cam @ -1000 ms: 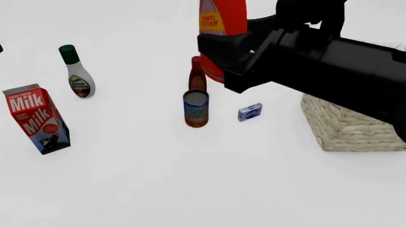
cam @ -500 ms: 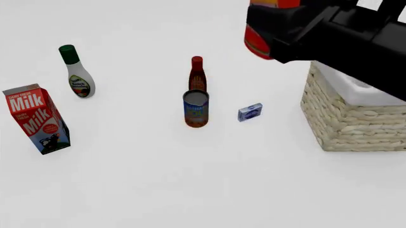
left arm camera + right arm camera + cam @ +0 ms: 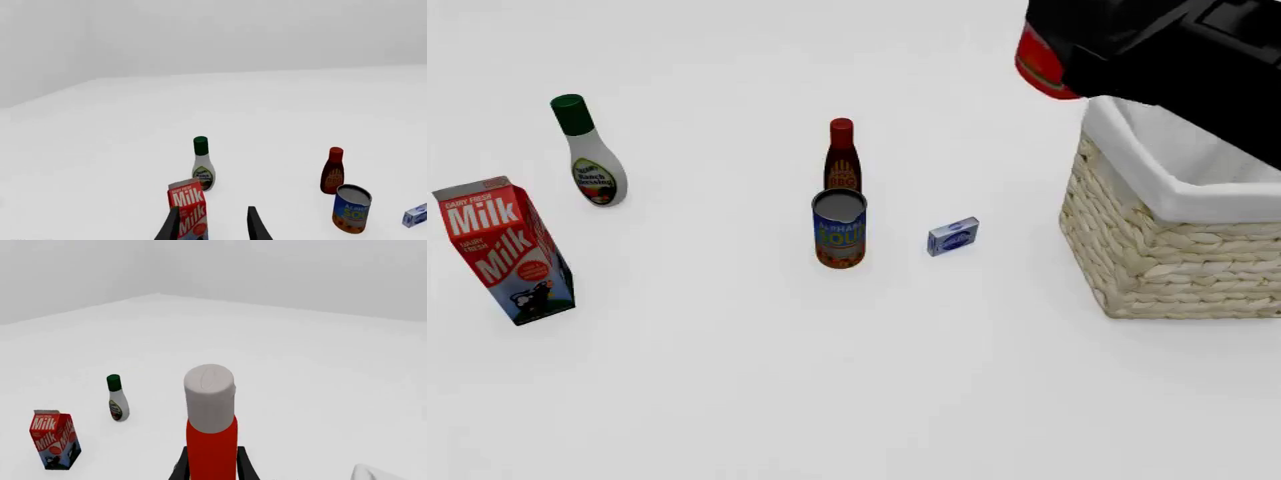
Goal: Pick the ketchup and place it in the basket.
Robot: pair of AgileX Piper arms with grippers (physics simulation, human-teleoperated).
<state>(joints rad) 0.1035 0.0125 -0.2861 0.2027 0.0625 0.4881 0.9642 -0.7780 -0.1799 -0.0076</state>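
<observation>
The right pincer [image 3: 211,466], clamped on the ketchup [image 3: 211,440], has carried it rightward to the basket [image 3: 1174,260] rim; carrying it over the basket comes next. The left pincer [image 3: 212,225] hangs open.

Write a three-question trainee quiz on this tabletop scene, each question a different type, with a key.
1. True or false: the orange-red plastic ketchup bottle with the pale grey cap lies inside the large woven wicker basket with white lining.
2. Which stands nearest the blue-labelled soup can?
A. the red-and-white milk carton
B. the slim dark brown-red bottle with red cap
C. the white bottle with green cap
3. Fill in: the right gripper is shut on the ____.

Key: 1 false, it is held above the table by the basket's far-left corner; 2 B; 3 ketchup.
</observation>
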